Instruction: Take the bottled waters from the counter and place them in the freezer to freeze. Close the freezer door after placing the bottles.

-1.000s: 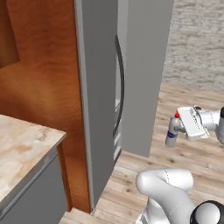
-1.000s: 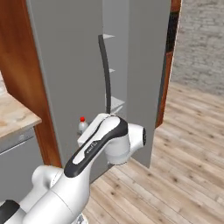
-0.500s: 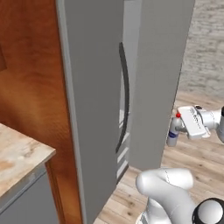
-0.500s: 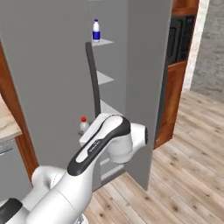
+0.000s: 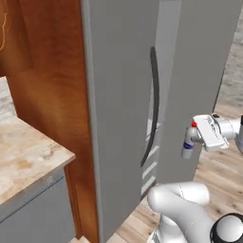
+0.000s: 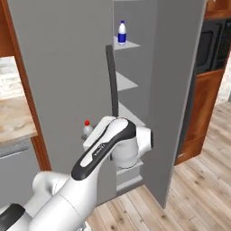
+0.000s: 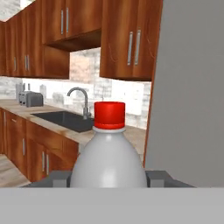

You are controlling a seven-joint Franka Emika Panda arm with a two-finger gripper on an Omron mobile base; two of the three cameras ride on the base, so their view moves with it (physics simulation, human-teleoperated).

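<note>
My gripper [image 5: 195, 141] is shut on a greyish bottled water [image 5: 188, 143] with a red cap, held upright in front of the freezer [image 6: 135, 85], which stands open. In the hand view the bottle [image 7: 108, 157] rises between the fingers [image 7: 56, 177], and the right base view shows its cap and shoulder [image 6: 87, 128] beside my forearm. The second bottled water [image 6: 122, 32], blue-labelled, stands on the top freezer shelf. The freezer door [image 5: 118, 118] is the grey open panel right of the shelves. The counter [image 5: 23, 161] lies to the left.
A second grey panel [image 6: 176, 90], with a dark bar handle, stands left of the shelves. Beyond the bottle the hand view looks at the counter's black sink [image 7: 65, 119] with its faucet, a toaster [image 7: 30, 99] and wooden wall cabinets [image 7: 127, 39]. A black built-in oven [image 6: 214, 45] is at right. Wood floor [image 6: 198, 189] lies below.
Both base views have shifted as the base moved: the freezer looms larger, and the blue-labelled bottle on its top shelf has come into view in the right base view. The red-capped bottle stays in the gripper.
</note>
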